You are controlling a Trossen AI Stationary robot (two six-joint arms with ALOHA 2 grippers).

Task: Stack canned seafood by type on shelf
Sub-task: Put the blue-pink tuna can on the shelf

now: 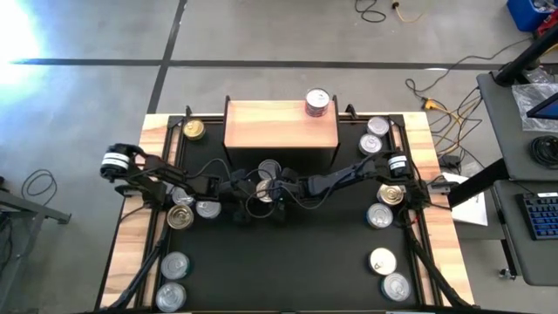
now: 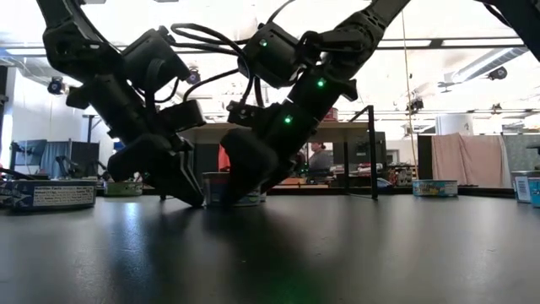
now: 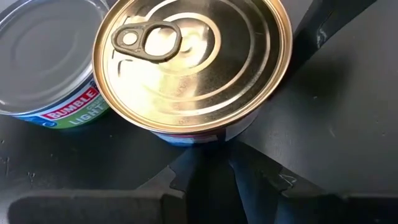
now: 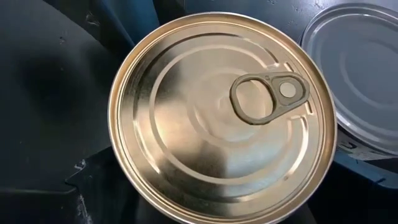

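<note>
A gold-lidded can [image 3: 189, 62] stands upright on the black mat [image 1: 288, 262], in front of the shelf [image 1: 281, 125], with a silver-lidded blue-labelled can [image 3: 46, 68] beside it. My right gripper [image 1: 277, 188] slants down over the gold can [image 4: 221, 121], open, its fingers wide on either side. My left gripper [image 1: 247, 197] comes in from the table's left, its shut fingertips low at the can's side. A short stack of cans [image 1: 317, 102] stands on the shelf's far right corner. My left gripper's shut fingertips [image 3: 208, 158] stand right at the foot of the gold can's side wall [image 3: 199, 138], slanting down from the table's left. Whether they touch it, I cannot tell. The can rests flat on the mat.
More cans lie along the mat's left edge [image 1: 180, 215], [image 1: 174, 279] and right edge [image 1: 384, 205], [image 1: 390, 275], and beside the shelf [image 1: 193, 130], [image 1: 375, 135]. The near middle of the mat [image 1: 279, 270] holds free room. A person shows far behind the table [image 2: 319, 159].
</note>
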